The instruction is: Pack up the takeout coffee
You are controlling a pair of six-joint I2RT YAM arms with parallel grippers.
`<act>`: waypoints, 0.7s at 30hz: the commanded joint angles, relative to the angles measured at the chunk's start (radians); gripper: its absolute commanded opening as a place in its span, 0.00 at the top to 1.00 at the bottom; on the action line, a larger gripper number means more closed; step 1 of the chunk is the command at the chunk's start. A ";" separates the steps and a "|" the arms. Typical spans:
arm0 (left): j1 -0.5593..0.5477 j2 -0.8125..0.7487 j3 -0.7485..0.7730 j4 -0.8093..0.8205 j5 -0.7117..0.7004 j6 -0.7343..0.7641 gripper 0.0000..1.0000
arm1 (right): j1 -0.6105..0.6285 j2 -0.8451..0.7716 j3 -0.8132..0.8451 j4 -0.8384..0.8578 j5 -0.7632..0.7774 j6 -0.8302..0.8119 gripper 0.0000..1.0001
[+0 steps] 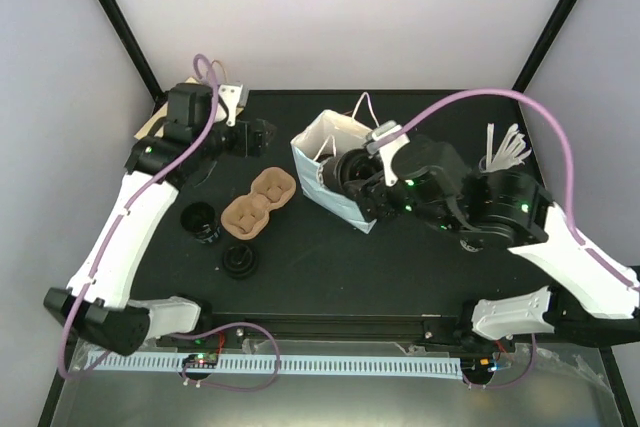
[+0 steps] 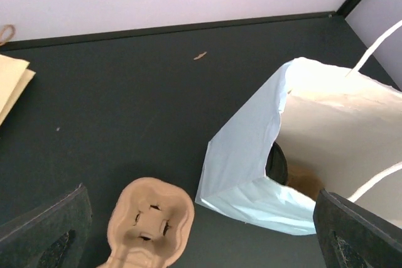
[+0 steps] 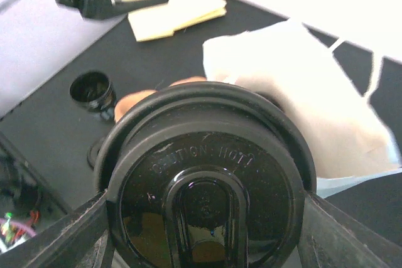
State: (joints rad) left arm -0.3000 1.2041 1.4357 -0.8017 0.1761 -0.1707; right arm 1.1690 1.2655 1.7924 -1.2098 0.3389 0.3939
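Overhead view: the black counter (image 1: 400,267) carries a white paper bag (image 1: 318,159) just toward 12 o'clock of its centre. The right tool (image 1: 352,187) reaches in from 3 o'clock to the bag's open mouth. The takeout coffee (image 1: 350,169) shows there as a dark round lid; how deep it sits in the bag cannot be told. At 8 o'clock of the bag lies a two-cup cardboard carrier (image 1: 258,205). Farther toward 8 o'clock stand an open black cup (image 1: 200,223) and, nearer the arms, a single black lid (image 1: 240,260). The left tool (image 1: 252,137) hangs at 10 o'clock of the bag, apart from it. A bundle of thin white sticks (image 1: 505,150) lies at 3 o'clock of the counter.

Left wrist view: the left tool (image 2: 201,218) is spread to its widest, with nothing between its fingers (image 2: 44,236). The bag (image 2: 245,155) fills the 3 to 5 o'clock part, mouth gaping, and a dark curved edge (image 2: 276,162), apparently the lid, shows just inside its near wall. The carrier (image 2: 151,218) lies at 7 o'clock, near the bag's lower corner. Tan paper bags (image 2: 11,86) enter at the 9 o'clock edge.

Right wrist view: the coffee's lid (image 3: 207,155), embossed CAUTION HOT, fills the lower half and hides the cup body. The right tool (image 3: 207,224) is partly spread and clamped on it, fingers (image 3: 352,236) against the rim at 4 and 8 o'clock. The bag (image 3: 301,86) lies beyond, toward 1 o'clock, the open black cup at 10 o'clock, and the tan bags (image 3: 176,4) at 12 o'clock.
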 commanded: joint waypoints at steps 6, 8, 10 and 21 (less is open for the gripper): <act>0.007 0.186 0.092 0.085 0.302 0.021 0.01 | -0.046 -0.065 0.059 0.045 0.266 -0.042 0.34; 0.005 0.216 0.103 0.092 0.342 0.021 0.01 | -0.072 -0.051 0.049 0.030 0.307 -0.044 0.34; -0.004 0.247 0.116 0.089 0.364 0.027 0.01 | -0.108 -0.031 0.035 0.015 0.317 -0.046 0.35; -0.047 0.275 0.102 0.076 0.334 0.066 0.02 | -0.237 0.137 -0.009 0.000 0.134 -0.098 0.36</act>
State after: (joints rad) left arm -0.3370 1.5005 1.5166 -0.7395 0.5011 -0.1387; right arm 0.9401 1.3640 1.7546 -1.1908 0.5297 0.3256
